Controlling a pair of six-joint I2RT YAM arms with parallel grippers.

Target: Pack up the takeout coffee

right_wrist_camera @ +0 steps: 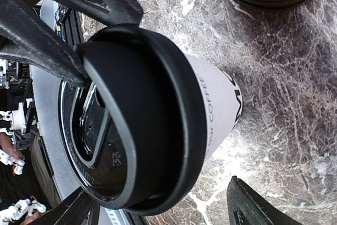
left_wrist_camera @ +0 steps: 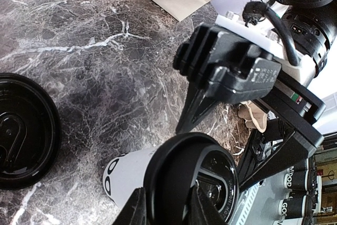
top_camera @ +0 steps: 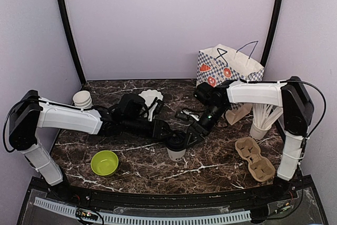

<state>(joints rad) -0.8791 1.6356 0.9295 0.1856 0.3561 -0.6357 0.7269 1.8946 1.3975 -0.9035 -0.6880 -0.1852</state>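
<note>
Both arms reach inward; left claw pinched narrow, right claw spread wide.

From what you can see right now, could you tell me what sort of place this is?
Probably a staged café takeout counter in a robot booth: a lidded coffee cup, a pulp cup carrier and a printed paper bag sit on a marble-look table.

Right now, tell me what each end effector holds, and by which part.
The left end effector pinches the black lid by its rim, atop the paper cup. The right end effector straddles the cup, open, holding nothing.
</note>
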